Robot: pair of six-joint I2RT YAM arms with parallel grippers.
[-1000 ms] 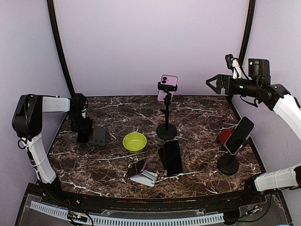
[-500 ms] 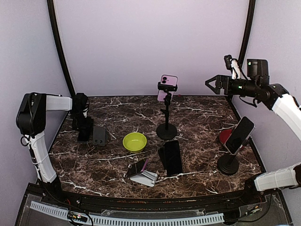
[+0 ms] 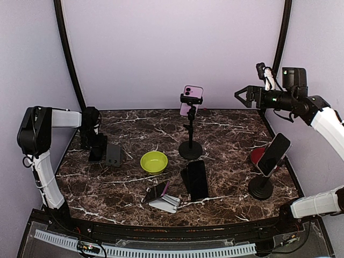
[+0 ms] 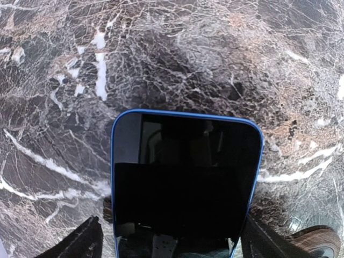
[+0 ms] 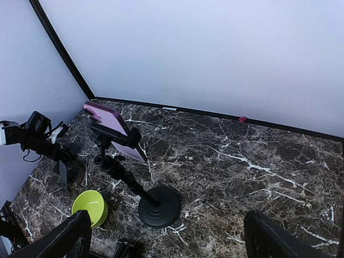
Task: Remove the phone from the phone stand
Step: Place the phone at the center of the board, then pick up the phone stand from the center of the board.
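A blue-edged phone point(image 4: 185, 183) with a black screen lies face up on the marble table point(image 4: 177, 59). My left gripper point(image 4: 172, 239) is low over its near end, with the fingers spread to either side. A strip of marble shows between the left finger point(image 4: 80, 242) and the phone's edge. The right finger meets the other edge. From above, this gripper point(image 3: 94, 146) points down at the far left, beside a dark grey wedge stand point(image 3: 114, 155). My right gripper point(image 3: 240, 97) is open, empty and high at the right.
A pink phone point(image 3: 192, 99) is clamped on a tall black stand point(image 3: 190, 149) at mid-table. A green bowl point(image 3: 153, 162), a flat black phone point(image 3: 196, 179), a phone on a white folding stand point(image 3: 161, 196) and a phone on a round-base stand point(image 3: 273, 153) fill the front.
My left arm has shifted slightly over the blue-edged phone. The right arm has barely moved.
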